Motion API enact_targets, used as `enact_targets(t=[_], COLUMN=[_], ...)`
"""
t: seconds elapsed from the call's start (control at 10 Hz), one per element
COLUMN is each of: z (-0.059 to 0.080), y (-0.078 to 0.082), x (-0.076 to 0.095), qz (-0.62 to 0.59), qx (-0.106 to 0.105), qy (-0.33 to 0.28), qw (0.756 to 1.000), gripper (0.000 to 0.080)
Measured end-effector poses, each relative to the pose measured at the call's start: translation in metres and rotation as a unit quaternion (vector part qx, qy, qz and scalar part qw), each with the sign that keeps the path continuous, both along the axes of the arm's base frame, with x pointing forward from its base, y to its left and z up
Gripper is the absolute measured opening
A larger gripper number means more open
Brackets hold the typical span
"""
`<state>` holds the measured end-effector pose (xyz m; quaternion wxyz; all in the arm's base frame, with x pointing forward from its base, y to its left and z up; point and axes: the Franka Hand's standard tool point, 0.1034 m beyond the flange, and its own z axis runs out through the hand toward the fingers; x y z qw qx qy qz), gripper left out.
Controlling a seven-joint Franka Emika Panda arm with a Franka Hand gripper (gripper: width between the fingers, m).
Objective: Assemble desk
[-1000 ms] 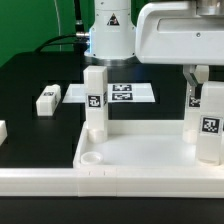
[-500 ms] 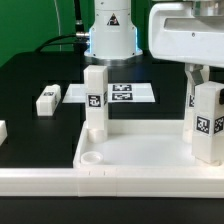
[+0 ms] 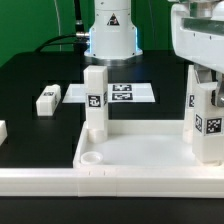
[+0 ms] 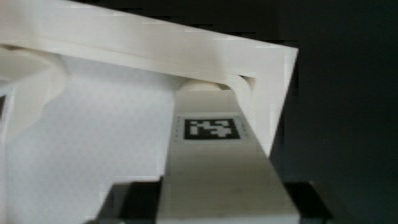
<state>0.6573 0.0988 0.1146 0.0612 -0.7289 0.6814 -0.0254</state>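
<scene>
1. Wrist view first: the fingers [image 4: 139,205] sit at a middling width, one on each side of a white square leg with its tag facing the camera. So they're gripping this held leg [image 4: 214,150], not empty.
2. The leg's far end is down in a corner of the desk top [image 4: 107,120], right where two rim walls meet. It's too blurry to tell whether it's fully seated or just resting on the hole.
3. Exterior view: the held leg [image 3: 205,125] is upright at the front corner of the desk top [image 3: 140,150] on the exterior view's right. A standing leg [image 3: 95,100] is up on its own at the back corner on the exterior view's left.
4. Progress, my read: two legs in, a third being fitted, one to go.
   - A loose leg [image 3: 47,100] lies on the black surface [image 3: 40,70].
   - What's probably another pokes in at the exterior view's left edge [image 3: 2,130].
   - The front socket [image 3: 92,157] on that side is empty.
5. Room: the rim hugs the held leg on two sides, so sideways slack is only toward the tray's middle. Straight up looks free. The tray floor between the legs is open. The marker board [image 3: 120,93] lies behind the tray, out of the way.
</scene>
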Motion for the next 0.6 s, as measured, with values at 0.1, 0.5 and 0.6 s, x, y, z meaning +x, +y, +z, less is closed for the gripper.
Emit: enact_targets(t=[0.1,0.5,0.6], z=[-0.0001,-0.0003,-0.0004], y=[-0.0003,0.0005,-0.0019], x=[0.0006,0.0007,0.0008], qz=[-0.043,-0.079,-0.048], qx=[0.012,0.018,0.014], qy=[0.002,0.004,0.002], qw=[0.999,0.997,0.999], gripper=[0.0288,0.0289,0.0454])
